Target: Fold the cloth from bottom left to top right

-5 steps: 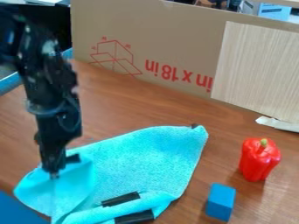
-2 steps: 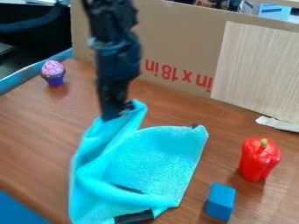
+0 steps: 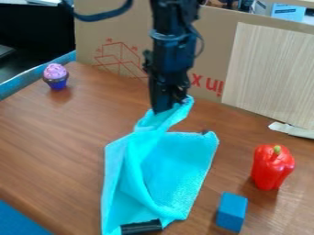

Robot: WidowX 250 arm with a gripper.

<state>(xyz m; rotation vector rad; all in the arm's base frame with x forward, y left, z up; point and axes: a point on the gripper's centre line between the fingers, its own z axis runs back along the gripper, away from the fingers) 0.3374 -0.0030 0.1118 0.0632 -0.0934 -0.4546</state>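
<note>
Gripper (image 3: 167, 106) (blk., 2-finger) pinches raised corner of turquoise fabric cloth (image 3: 178, 160), rest below; vs. prev. frame, gripper + corner nearer glossy red bell pepper (image 3: 271, 169).

Brown table (image 3: 55, 151) bears turquoise cloth (image 3: 184, 160), partly raised; red pepper (image 3: 271, 170); blue block (image 3: 232, 212); pink-topped cupcake (image 3: 56, 77) near edge.

Black, jointed arm (image 3: 171, 57) with rounded collar (image 3: 167, 36), thin dark cable (image 3: 200, 43)

Gripper (image 3: 168, 106) held the cloth (image 3: 178, 160) by a raised corner; remainder lay creased on the table (image 3: 55, 142); red pepper (image 3: 270, 169), blue block (image 3: 232, 212) sat at view right; cupcake (image 3: 56, 77) upper left.
</note>
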